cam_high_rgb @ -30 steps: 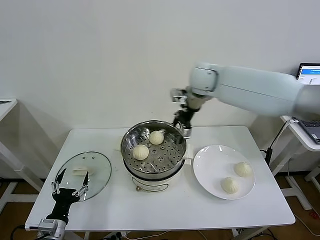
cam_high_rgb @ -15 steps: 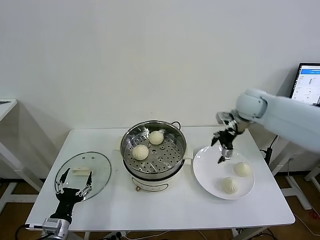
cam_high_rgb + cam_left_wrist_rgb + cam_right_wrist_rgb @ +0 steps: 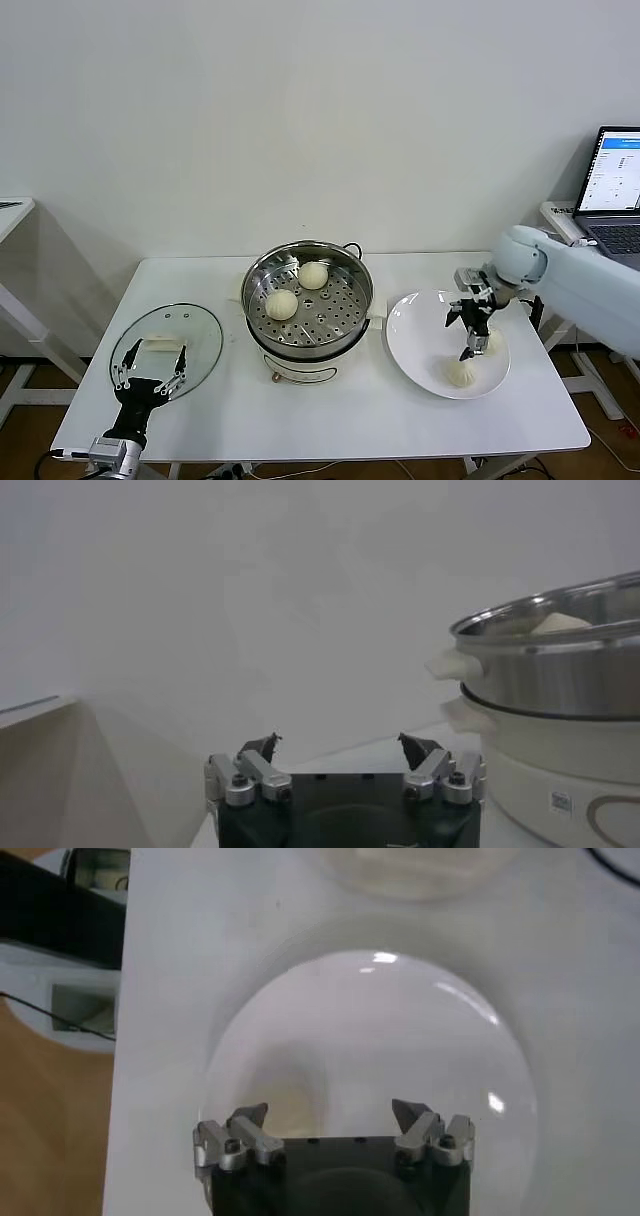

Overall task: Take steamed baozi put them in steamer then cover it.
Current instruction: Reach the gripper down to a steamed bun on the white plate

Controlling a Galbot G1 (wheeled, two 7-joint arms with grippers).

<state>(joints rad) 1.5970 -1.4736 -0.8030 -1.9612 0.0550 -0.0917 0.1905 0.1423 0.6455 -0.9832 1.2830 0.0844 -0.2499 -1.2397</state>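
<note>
So two of the small round off-white steamed baozi [image 3: 281,303] [image 3: 313,275] are already sitting on the perforated tray inside the round shiny stainless-steel steamer [image 3: 307,297], which is dead centre on the white table [image 3: 400,425]. The other two are on the flat white plate [image 3: 415,322] at the steamer's 3 o'clock: one near the plate's 5 o'clock edge [image 3: 458,373], the other [image 3: 493,341] mostly tucked behind the arm.

Looks to me like we're on the third bun pickup. The right gripper [image 3: 471,345] hangs over the plate, pointing down, just above and between the two buns there. Its jaws are spread as wide as they go with nothing in them, and the right wrist view confirms it: bare fingertips [image 3: 253,1115] over white plate, no dough between them. I can't tell whether a tip is brushing a bun yet.

Next move, I'd guess: line up over one bun, drop so the jaws straddle it, then squeeze gently. These look soft, so too much pinch could dent one.

The left gripper [image 3: 148,371] is parked well above the table's 8 o'clock corner, also wide open and empty, hovering by the near edge of the round clear glass cover with its white centre handle [image 3: 164,343], which lies flat on the table at the steamer's 9 o'clock. Covering comes last.
</note>
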